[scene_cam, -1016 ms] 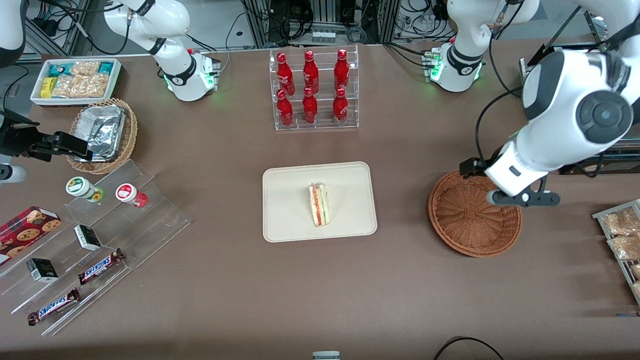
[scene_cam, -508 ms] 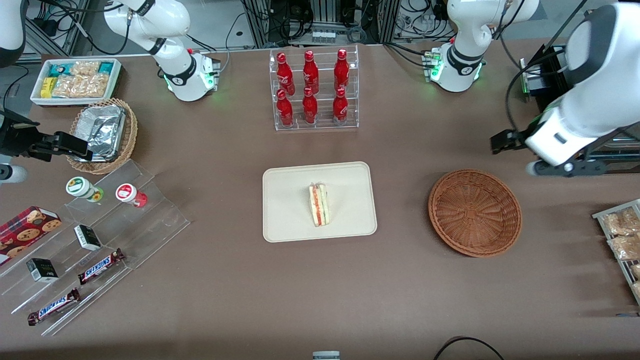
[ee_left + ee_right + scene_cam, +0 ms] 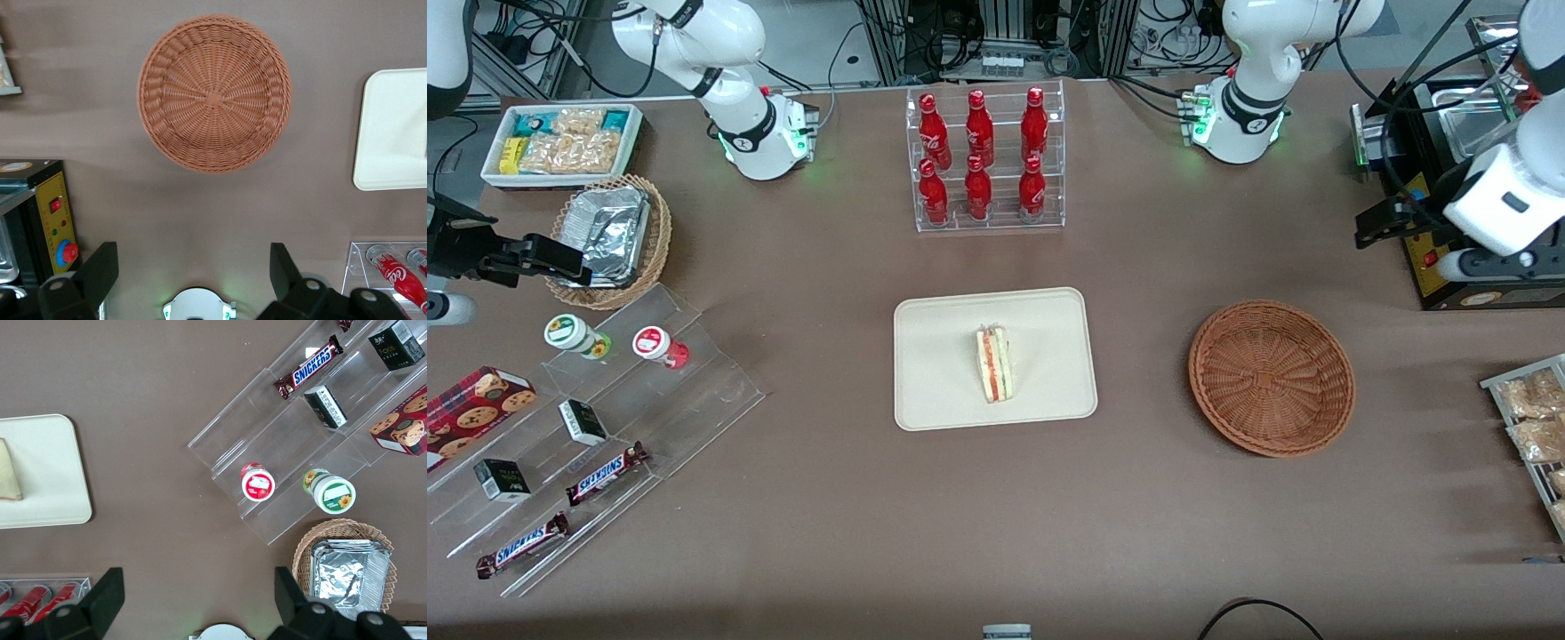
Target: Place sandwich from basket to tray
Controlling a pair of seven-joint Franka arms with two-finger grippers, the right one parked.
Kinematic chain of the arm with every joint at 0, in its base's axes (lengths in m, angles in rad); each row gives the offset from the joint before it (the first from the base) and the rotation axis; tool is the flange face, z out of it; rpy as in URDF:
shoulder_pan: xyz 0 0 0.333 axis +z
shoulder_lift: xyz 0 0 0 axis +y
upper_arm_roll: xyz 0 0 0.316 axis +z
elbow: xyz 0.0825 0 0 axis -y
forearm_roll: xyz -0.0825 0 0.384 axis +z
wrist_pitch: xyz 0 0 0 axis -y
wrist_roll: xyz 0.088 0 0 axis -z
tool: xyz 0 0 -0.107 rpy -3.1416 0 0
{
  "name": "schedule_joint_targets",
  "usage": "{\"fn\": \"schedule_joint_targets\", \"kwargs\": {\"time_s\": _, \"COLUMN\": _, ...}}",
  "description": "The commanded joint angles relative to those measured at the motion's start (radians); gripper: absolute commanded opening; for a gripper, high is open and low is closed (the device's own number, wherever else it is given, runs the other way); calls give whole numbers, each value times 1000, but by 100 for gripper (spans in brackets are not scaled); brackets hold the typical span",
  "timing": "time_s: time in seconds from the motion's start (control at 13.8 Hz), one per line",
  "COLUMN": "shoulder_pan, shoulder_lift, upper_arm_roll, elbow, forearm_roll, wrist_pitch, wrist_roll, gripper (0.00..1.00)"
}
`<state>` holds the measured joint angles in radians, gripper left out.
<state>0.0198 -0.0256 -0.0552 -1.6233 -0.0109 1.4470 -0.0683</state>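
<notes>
Away from basket (image 3: 214,93): hand (image 3: 193,277) (tips cropped)

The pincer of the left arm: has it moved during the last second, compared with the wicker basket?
Yes. The pincer was over the basket rim; now it is away from it, farther from the front camera, open and empty, near the black machine.

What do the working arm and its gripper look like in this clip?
The left arm has glossy white shells with black joint rings, black cables trailing along it, and a green-lit base. Its gripper is matte black, with two wedge-shaped fingers standing open near the black box, above the table.
</notes>
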Motion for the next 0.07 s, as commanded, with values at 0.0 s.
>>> {"fn": "schedule_joint_targets", "kwargs": {"time_s": 0.0, "shoulder_pan": 11, "shoulder_lift": -13, "upper_arm_roll": 14, "elbow": 29, "forearm_roll": 9, "wrist_pitch": -37, "wrist_roll": 12, "gripper": 100}}
